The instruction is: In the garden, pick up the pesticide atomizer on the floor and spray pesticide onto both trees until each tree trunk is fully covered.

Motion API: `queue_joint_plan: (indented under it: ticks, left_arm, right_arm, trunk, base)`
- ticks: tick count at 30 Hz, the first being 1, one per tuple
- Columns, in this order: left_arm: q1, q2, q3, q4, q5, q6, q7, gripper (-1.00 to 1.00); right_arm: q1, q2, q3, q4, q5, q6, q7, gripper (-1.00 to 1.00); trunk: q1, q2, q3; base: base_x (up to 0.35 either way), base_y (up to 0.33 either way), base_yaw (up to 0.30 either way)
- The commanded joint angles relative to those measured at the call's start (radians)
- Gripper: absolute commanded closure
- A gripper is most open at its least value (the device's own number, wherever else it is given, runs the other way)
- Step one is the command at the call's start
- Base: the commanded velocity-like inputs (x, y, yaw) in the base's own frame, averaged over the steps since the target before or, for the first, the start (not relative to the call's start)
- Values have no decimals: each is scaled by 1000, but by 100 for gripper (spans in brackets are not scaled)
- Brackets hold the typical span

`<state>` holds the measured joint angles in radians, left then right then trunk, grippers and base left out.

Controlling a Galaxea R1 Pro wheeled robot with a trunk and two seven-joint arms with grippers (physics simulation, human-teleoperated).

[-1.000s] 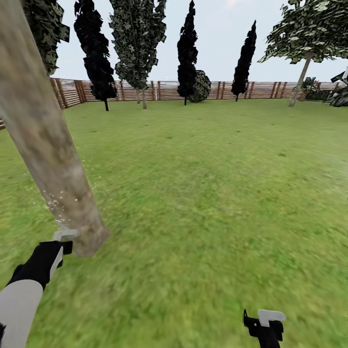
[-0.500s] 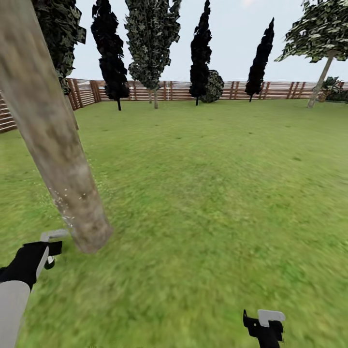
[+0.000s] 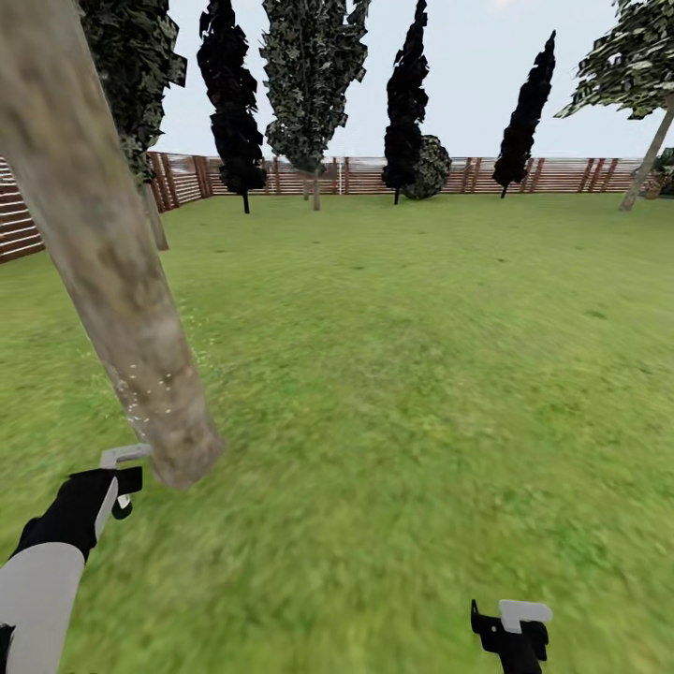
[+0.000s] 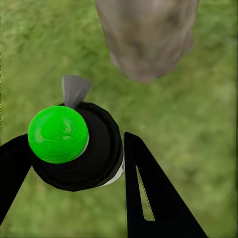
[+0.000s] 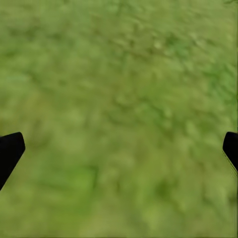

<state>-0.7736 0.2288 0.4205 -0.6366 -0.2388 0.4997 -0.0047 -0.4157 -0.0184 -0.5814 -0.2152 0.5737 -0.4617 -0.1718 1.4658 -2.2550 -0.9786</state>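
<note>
One wide lawn (image 3: pixel 421 374) filled my head view, closed at the far side by a brown slatted fence (image 3: pixel 552 175) with near-black narrow trees (image 3: pixel 406 98) standing before it. Closest and biggest was the tree trunk (image 3: pixel 112 281), leaning across the left of that view, its crown cut off by the upper edge; whitish specks of pesticide (image 3: pixel 150 393) dotted its lower bark. A second leafy tree (image 3: pixel 637 65) stood at the far right by the fence, partly cut off.

My left end effector (image 3: pixel 117 482) hung just beside the trunk's flared base. From the head I could barely make out what it gripped; my left wrist view showed it plainly: the pesticide atomizer (image 4: pixel 79 148), a round dark body with a bright green cap and a grey nozzle pointed at the trunk base, clamped between my two black fingers (image 4: pixel 148 193).

My right end effector (image 3: pixel 513 629) sat low at the frame's bottom edge, partly cut off. Its wrist view showed blurred grass, with the fingertips (image 5: pixel 10 151) at opposite edges, spread wide and holding nothing.
</note>
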Motion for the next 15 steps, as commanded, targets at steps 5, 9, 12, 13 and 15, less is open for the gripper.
queue_joint_plan:
  ticks: [5, 9, 12, 13, 15]
  left_arm:
    - [0, 0, -2, 4, -1, 0, 43, 100]
    - [2, 7, 1, 15, -1, -1, 73, 100]
    - [2, 1, -2, 14, -1, 0, 74, 100]
    - [2, -2, -2, 14, 0, 0, 75, 100]
    - [1, -7, -1, 13, 2, 0, 75, 100]
  right_arm:
    - [0, -1, -1, -1, 0, 0, 0, -100]
    - [0, -2, -2, -1, 0, 0, 0, -100]
    - [0, 0, 0, -1, 0, 0, 0, -100]
    - [0, 0, -1, -1, 0, 0, 0, -100]
    - [0, 0, 0, -1, 0, 0, 0, -100]
  trunk:
    - [0, 0, 0]
    - [0, 0, 0]
    - [0, 0, 0]
    - [0, 0, 0]
    - [0, 0, 0]
  base:
    - [141, -242, 98]
    - [39, -265, 1]
    - [11, -269, 2]
    - [64, -269, 92]
    - [123, -267, 222]
